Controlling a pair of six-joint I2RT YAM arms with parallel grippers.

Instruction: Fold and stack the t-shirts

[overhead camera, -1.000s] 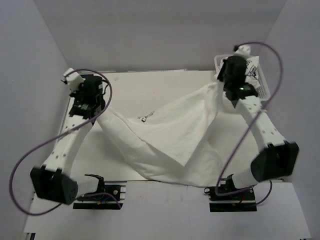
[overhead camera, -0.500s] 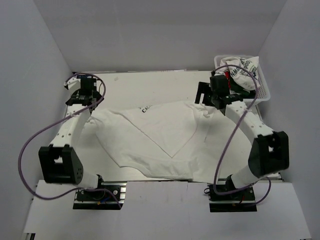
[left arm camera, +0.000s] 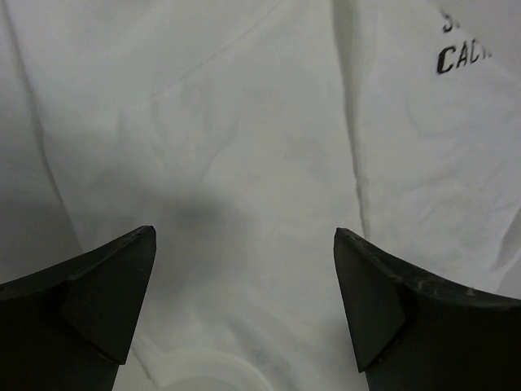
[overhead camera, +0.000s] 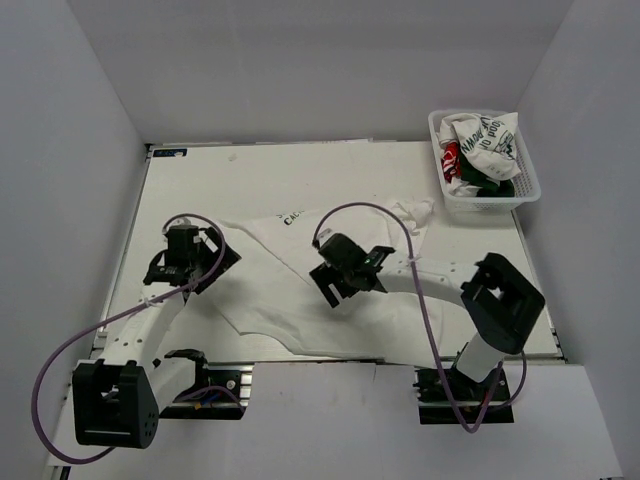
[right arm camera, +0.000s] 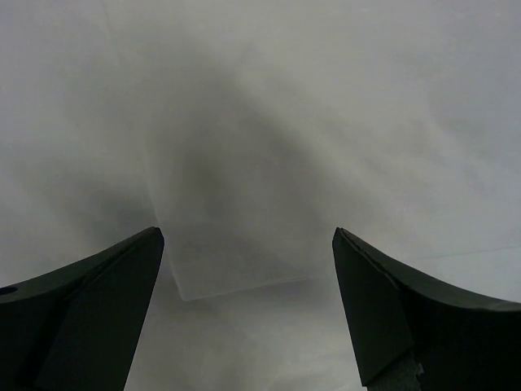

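Note:
A white t-shirt (overhead camera: 272,282) lies spread but wrinkled on the table, with one layer folded over in a diagonal and small black lettering (overhead camera: 290,217) near its far edge. My left gripper (overhead camera: 218,262) hangs open over the shirt's left part; in the left wrist view (left arm camera: 244,236) nothing sits between its fingers, and the lettering (left arm camera: 464,59) shows at upper right. Over the shirt's middle my right gripper (overhead camera: 330,282) is also open, and its wrist view (right arm camera: 248,236) shows a folded cloth corner (right arm camera: 186,295) below. More t-shirts (overhead camera: 482,140), with black lettering and a red patch, are crumpled in a basket.
The white plastic basket (overhead camera: 528,185) stands at the far right corner of the table. Grey walls enclose the table on the left, back and right. Both arms' purple cables loop above the cloth.
Both grippers let go of the t-shirt they held stretched up; it dropped flat on the table. Both arms then swung down and toward the near side, over the cloth.

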